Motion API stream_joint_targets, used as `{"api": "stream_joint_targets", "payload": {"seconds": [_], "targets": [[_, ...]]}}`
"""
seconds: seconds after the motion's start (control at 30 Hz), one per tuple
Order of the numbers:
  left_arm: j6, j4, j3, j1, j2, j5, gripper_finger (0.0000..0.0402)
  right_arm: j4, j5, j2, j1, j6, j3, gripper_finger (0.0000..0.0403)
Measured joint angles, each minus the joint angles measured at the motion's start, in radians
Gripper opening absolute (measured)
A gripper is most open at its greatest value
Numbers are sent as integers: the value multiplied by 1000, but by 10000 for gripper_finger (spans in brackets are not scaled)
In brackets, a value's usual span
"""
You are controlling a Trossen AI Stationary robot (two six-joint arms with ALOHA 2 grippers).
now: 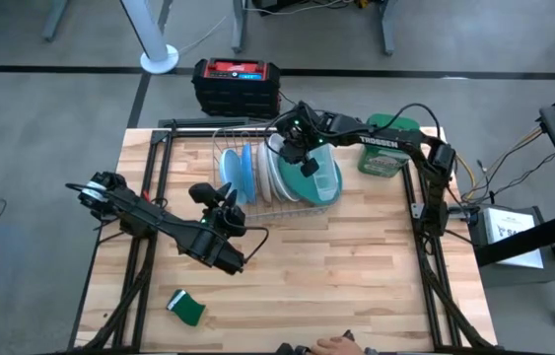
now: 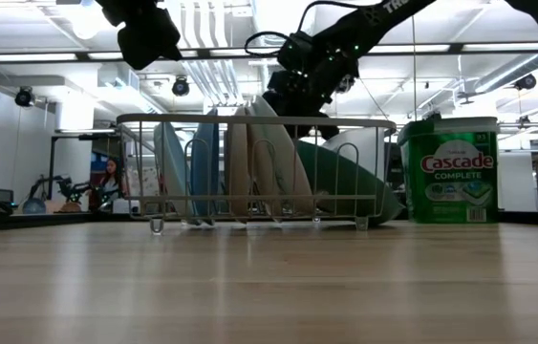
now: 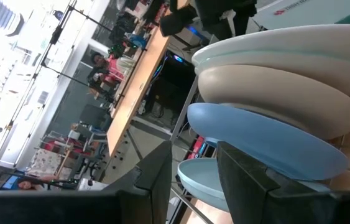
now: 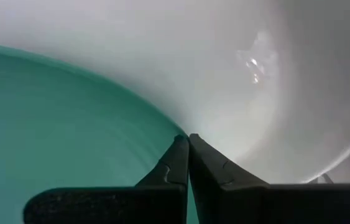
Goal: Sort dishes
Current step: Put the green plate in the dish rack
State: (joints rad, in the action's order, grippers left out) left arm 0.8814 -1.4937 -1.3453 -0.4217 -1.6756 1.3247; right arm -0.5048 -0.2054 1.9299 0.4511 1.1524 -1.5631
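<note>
A wire dish rack [image 1: 257,204] stands at the table's far middle with plates upright in its slots: light blue ones [image 1: 241,173] on the left, cream and white ones [image 2: 249,167] in the middle. A large plate with a teal-green back [image 1: 322,176] leans at the rack's right end. My right gripper [image 1: 303,150] is shut on that plate from above the rack. My left gripper [image 1: 220,193] hovers part open above the rack's front left corner, higher than the light blue plates [image 3: 268,140], with nothing between its fingers. My right gripper pinches the upper rim [image 4: 173,132] of the teal-backed plate between its two fingertips. The fingers slant down at it from the table's right and far side. The plate stands tilted in the rack, its lower edge [image 2: 369,215] down among the wires.
A green-lidded Cascade tub [image 1: 387,148] stands right of the rack. A green sponge [image 1: 188,308] lies near the front left. A black and red box [image 1: 237,86] sits beyond the far edge. A person's hand [image 1: 331,344] shows at the near edge.
</note>
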Motion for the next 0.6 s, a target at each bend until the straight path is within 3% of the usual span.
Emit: {"api": "stream_joint_targets", "payload": {"seconds": [0.6], "targets": [[0,-2,0,0,0,0,116,-8,-5,-144,0,-128,-2,1]]}}
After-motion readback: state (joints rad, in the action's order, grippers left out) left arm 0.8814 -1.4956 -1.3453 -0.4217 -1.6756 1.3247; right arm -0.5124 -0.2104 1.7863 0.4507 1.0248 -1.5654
